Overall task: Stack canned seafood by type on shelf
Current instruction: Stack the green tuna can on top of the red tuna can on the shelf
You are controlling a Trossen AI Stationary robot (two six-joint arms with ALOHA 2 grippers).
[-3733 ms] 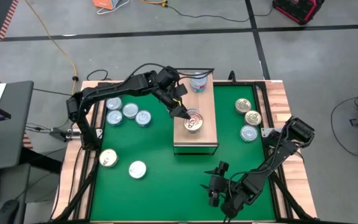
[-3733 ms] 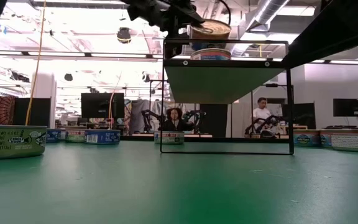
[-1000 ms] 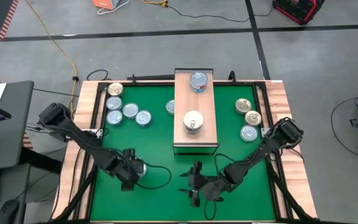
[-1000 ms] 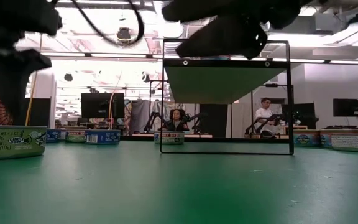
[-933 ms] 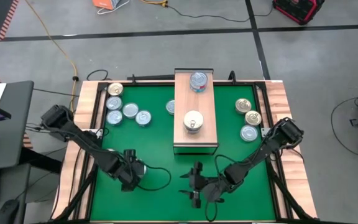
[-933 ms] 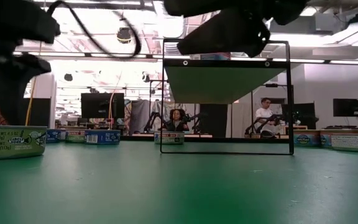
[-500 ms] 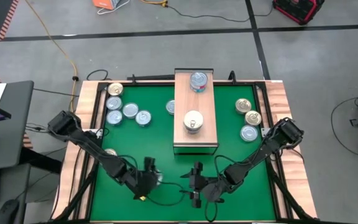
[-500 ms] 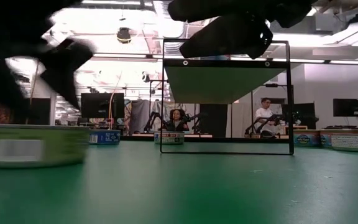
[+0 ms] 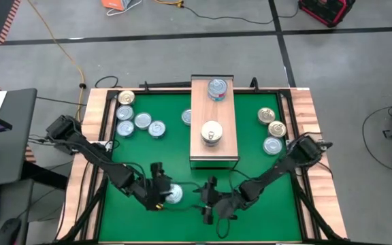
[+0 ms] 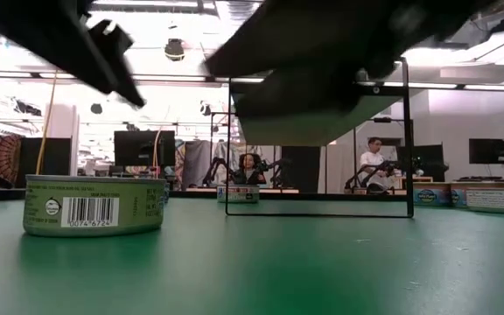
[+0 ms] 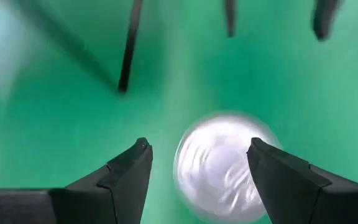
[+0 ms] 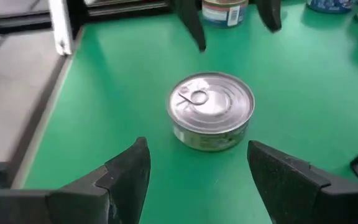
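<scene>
A flat tin of the canned seafood (image 9: 173, 195), silver-topped with a pull tab (image 12: 211, 109), stands on its base on the green mat near the table's front edge. My left gripper (image 9: 160, 185) is open just left of it and raised above it (image 10: 103, 52); its fingers straddle the tin (image 11: 225, 168) from higher up without touching. My right gripper (image 9: 207, 201) is open to the tin's right, pointing at it, fingers apart (image 12: 197, 144). The shelf (image 9: 224, 146) carries two tins: a blue-silver one (image 9: 216, 88) and a white one (image 9: 211, 131).
Several tins lie on the mat at the far left (image 9: 142, 121). One sits beside the shelf (image 9: 188, 117), and three at the right (image 9: 276, 128). The mat's wooden border (image 9: 309, 116) frames the field. People sit in the room beyond the table (image 10: 370, 166).
My left gripper has slid the silver-topped tin along the mat toward the table's right, then risen off it and tipped upward. The tin now stands uncovered, turned about, its barcode facing the near edge. My right gripper has sunk a little toward the tin.
</scene>
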